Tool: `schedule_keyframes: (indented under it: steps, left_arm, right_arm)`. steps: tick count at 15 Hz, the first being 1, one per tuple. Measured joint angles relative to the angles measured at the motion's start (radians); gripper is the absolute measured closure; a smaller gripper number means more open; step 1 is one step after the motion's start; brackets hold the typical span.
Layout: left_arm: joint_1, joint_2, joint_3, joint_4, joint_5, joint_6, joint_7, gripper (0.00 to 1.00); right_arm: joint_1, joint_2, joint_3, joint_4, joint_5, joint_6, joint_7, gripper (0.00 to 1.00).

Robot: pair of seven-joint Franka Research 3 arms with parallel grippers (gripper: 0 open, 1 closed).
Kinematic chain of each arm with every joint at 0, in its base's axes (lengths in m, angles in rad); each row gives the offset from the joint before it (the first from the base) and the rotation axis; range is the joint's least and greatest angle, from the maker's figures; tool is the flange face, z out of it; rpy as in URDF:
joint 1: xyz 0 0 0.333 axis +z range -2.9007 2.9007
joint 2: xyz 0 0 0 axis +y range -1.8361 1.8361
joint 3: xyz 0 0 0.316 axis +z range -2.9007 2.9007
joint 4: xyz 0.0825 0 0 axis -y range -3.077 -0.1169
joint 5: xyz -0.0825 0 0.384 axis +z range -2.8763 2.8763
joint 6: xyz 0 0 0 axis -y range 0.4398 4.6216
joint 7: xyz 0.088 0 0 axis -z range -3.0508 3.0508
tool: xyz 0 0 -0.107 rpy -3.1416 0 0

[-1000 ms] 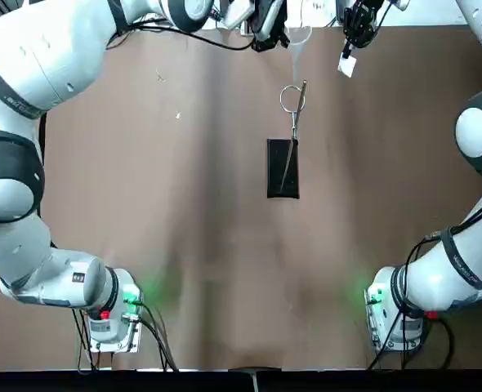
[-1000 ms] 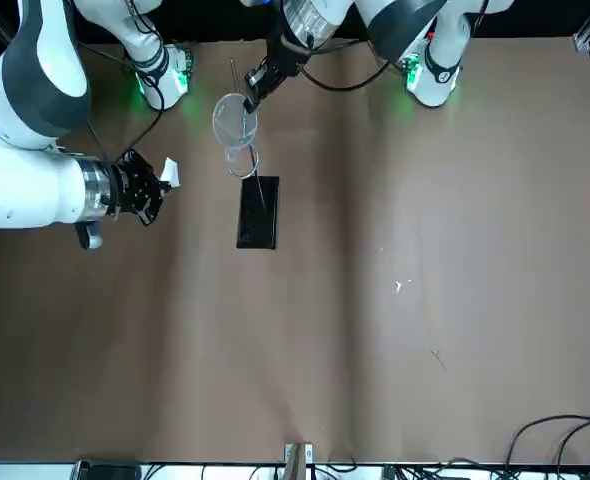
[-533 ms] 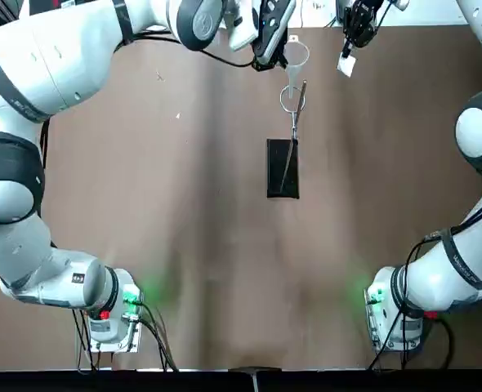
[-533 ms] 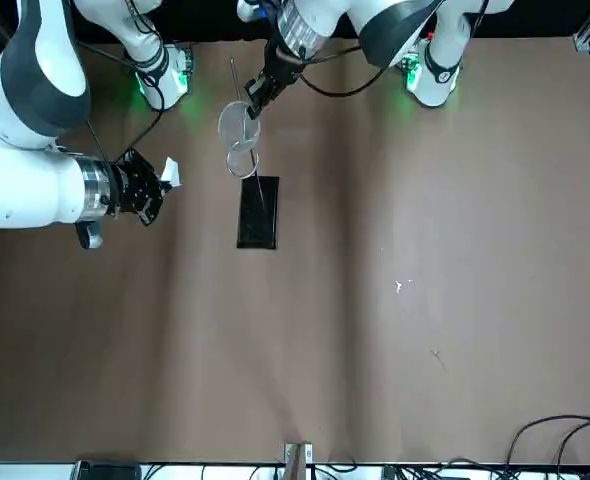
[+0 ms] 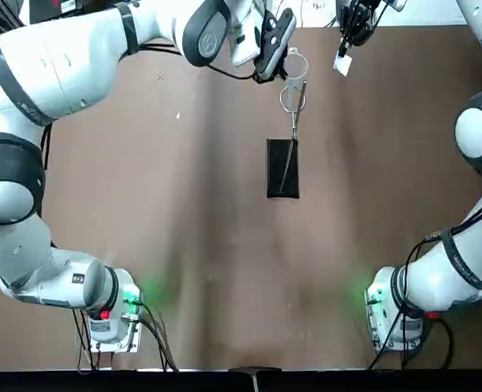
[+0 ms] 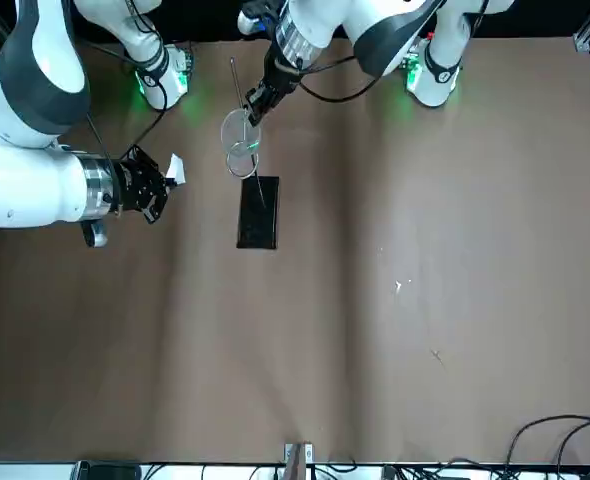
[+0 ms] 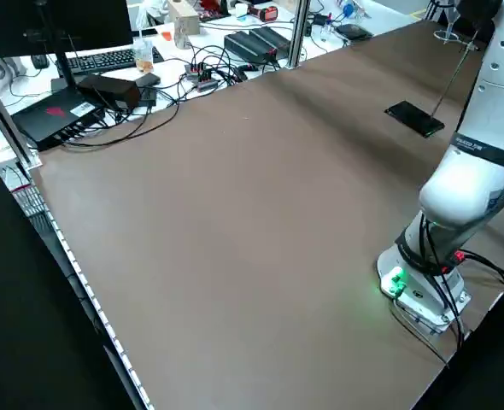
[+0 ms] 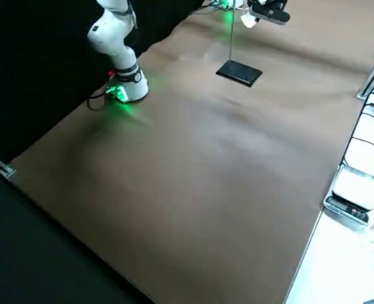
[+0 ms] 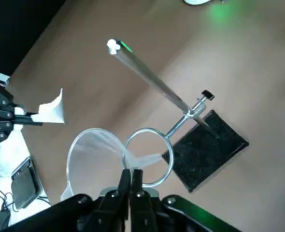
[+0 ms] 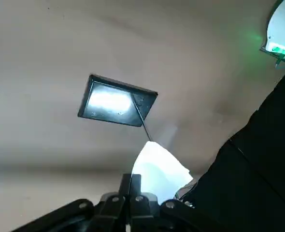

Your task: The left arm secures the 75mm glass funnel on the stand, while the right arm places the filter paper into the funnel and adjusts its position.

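Observation:
My left gripper is shut on the clear glass funnel, gripping it by its rim, as the left wrist view shows. The funnel hangs beside and partly over the stand's wire ring, not seated in it. The stand's black base plate lies mid-table with its thin rod rising from it. To the right of the stand in the top view, my right gripper is shut on the white folded filter paper, held in the air apart from the ring. The front view has funnel, ring and paper.
The brown table top stretches around the stand, with a few small white specks on it. Both green-lit arm bases stand at the near edge. Cables, a keyboard and boxes lie on a bench past the far edge.
My left gripper has carried the funnel a little closer to the stand's ring. The right gripper with the paper has shifted only slightly.

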Motion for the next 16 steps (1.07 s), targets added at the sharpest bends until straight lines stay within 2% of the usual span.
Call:
schedule_keyframes:
  steps: [16]
  left_arm:
    - [-0.02, 0.013, 0.001, -0.118, 0.087, 0.156, -0.005, 0.95]
  right_arm:
    - [0.081, 0.0, 0.0, 0.0, 0.007, 0.0, 0.062, 0.99]
